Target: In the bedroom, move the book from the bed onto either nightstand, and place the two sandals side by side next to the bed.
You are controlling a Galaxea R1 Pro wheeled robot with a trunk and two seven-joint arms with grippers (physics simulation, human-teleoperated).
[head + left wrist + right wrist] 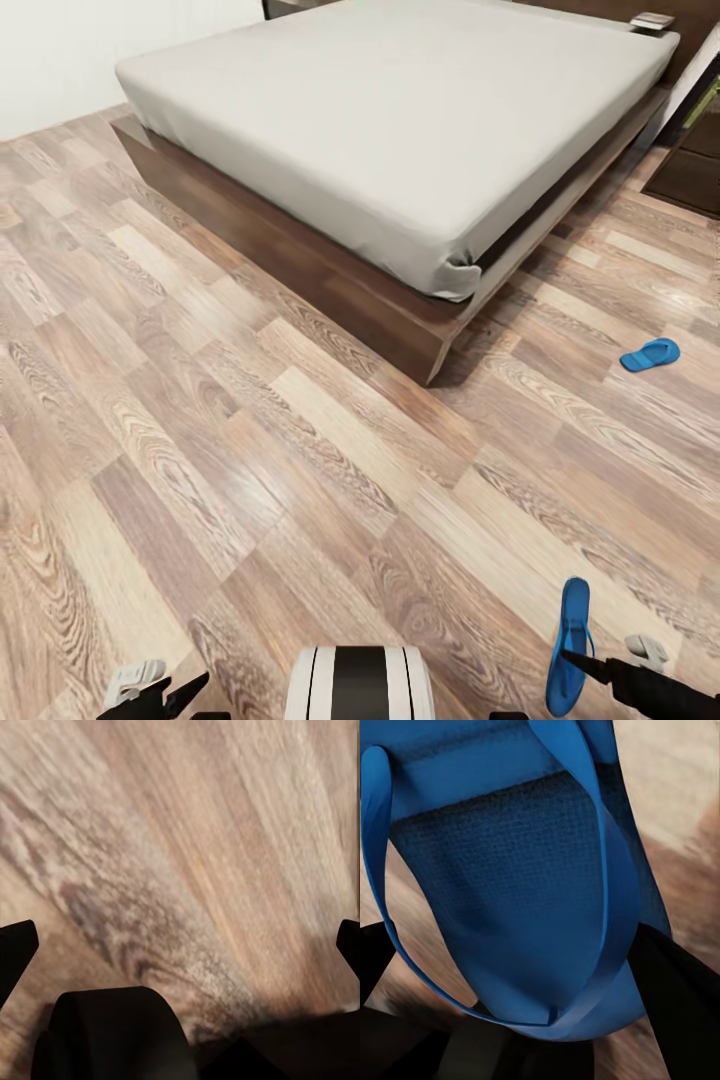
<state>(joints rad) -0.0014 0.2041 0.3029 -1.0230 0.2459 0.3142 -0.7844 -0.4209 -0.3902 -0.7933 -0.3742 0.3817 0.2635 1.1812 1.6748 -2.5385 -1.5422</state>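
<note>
A bedroom seen from the robot's head camera, looking down across a wood-plank floor toward a wide low bed with a dark brown frame and a plain off-white mattress. The bed sits in the upper half of the view, one corner pointing toward the robot. At the far corner of the mattress, near the headboard, lies a small flat book — too small here to read its cover. To the right of the bed, at the edge of the view, part of a dark brown nightstand shows.

One blue sandal lies flat on the floor to the right of the bed's near corner, well apart from the robot. The other sandal is at the lower right, held by the right gripper, whose dark fingers clamp its lower end. In the right wrist camera this sandal is very close — its blue straps and textured sole, with a black finger pressed to its edge.

The left gripper sits at the lower left, low over the floor. In its wrist camera the two dark fingertips stand wide apart, with only bare floorboards between them.
</note>
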